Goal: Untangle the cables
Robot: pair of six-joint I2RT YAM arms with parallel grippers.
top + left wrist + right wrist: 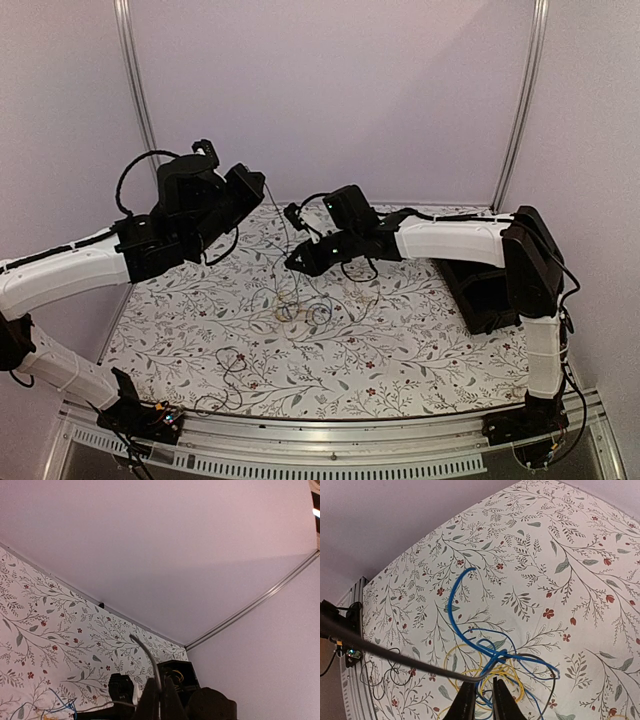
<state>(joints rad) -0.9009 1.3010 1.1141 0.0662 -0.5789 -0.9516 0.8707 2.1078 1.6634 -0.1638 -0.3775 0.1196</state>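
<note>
The cables [298, 310] lie as a small tangle of yellow, blue and dark wires on the floral tablecloth; in the right wrist view [512, 656] blue strands knot over yellow loops. My left gripper [258, 185] is raised at the back left and shut on a thin grey cable [148, 657] that curves up out of its fingers [161, 682]. That cable [395, 652] runs taut down to the tangle and bends against my right fingertips. My right gripper [295, 262] hangs just above the tangle, its fingers [484, 685] a narrow gap apart with blue strands showing between them.
A black box [480, 290] stands at the right under the right arm, with yellow wire in it in the left wrist view [175, 672]. A separate thin dark cable [225, 375] loops on the cloth at front left. Walls enclose the table.
</note>
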